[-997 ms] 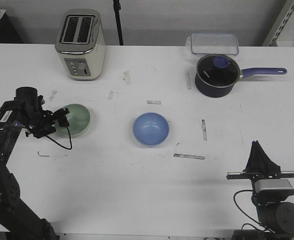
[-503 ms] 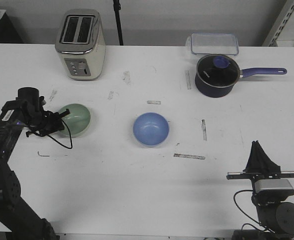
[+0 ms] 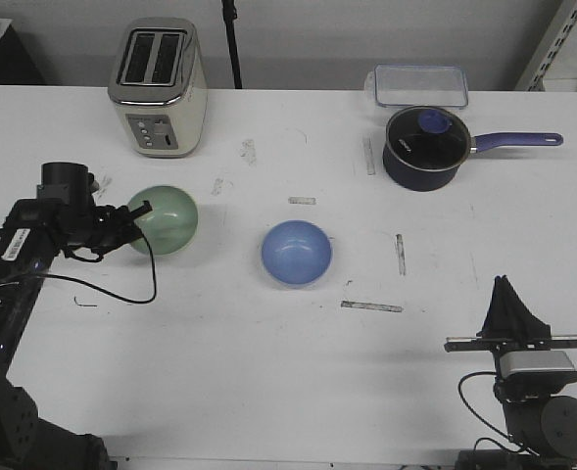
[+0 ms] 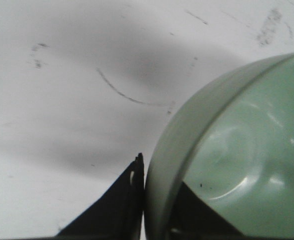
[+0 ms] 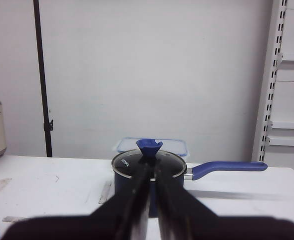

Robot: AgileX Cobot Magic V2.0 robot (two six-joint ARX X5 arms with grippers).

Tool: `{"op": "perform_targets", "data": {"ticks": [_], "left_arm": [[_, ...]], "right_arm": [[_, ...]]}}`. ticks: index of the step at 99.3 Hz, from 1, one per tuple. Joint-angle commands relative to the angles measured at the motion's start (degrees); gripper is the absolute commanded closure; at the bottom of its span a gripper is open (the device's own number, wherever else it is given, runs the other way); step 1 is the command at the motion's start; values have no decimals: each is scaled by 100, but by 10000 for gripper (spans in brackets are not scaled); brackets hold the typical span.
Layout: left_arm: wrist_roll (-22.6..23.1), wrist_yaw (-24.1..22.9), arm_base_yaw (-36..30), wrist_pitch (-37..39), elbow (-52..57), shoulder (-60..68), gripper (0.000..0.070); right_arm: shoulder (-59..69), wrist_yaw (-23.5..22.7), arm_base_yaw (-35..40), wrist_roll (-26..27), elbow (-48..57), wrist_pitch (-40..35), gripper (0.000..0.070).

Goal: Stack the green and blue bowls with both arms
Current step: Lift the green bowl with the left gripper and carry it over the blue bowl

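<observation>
- White and matte, the table (image 3: 268,372) is scuffed with grey smears and bits of tape; a pale wall stands behind it and a slotted metal shelf upright rises at the 1 o'clock corner.
- At about 9 o'clock on the table the left gripper (image 3: 131,217), black and angular with a thin cable looping below it, is clamped on the rim of the green bowl (image 3: 167,219).
- In the left wrist view one dark finger (image 4: 119,210) lies against the bowl's outer wall and the other sits inside it, with the smooth mint wall (image 4: 171,150) pinched between them.
- That bowl is round, glossy and pale mint, tilted so its rim leans toward the gripper.
- The blue bowl (image 3: 296,253) sits upright near the table's centre, at 3 o'clock of the green one and well apart from it; it is a shiny periwinkle round with a soft highlight in its hollow.
- The right gripper (image 3: 508,305) stands at 5 o'clock, pointing up, far from both bowls; its wrist view shows the two fingers nearly touching, with nothing between them.
- At 1 o'clock sits a dark navy saucepan (image 3: 423,147) with a glass lid and a purple handle.
- A clear plastic box (image 3: 420,84) lies just behind it.
- A cream and chrome two-slot toaster (image 3: 158,86) stands at 11 o'clock.
</observation>
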Motion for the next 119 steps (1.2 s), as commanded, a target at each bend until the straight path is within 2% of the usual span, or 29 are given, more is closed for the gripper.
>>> {"op": "perform_targets", "data": {"ticks": [1,14,34,44,70,88,119], "left_arm": [[-330,195,-243,105,103,24,699],[-680,535,-850,531,105,26,699],[-1176,538,-1622,1475,103,37,699],[-1196,516,-1980,1777,103,87,699],[-1729,361,-2839,1958,103,446,699],[-1768,-162,-3195,1963,105,638,699],[-1897,-254,-3418,2031,103,822,699]], "right_arm": [[-7,-2,4,74,-13,90,690],[-7,-2,4,74,-13,90,690],[-7,-2,4,74,-13,90,690],[-7,-2,4,74,-13,90,690],[-7,-2,4,74,-13,90,690],[-7,-2,4,74,-13,90,690],[-7,-2,4,74,-13,90,690]]}}
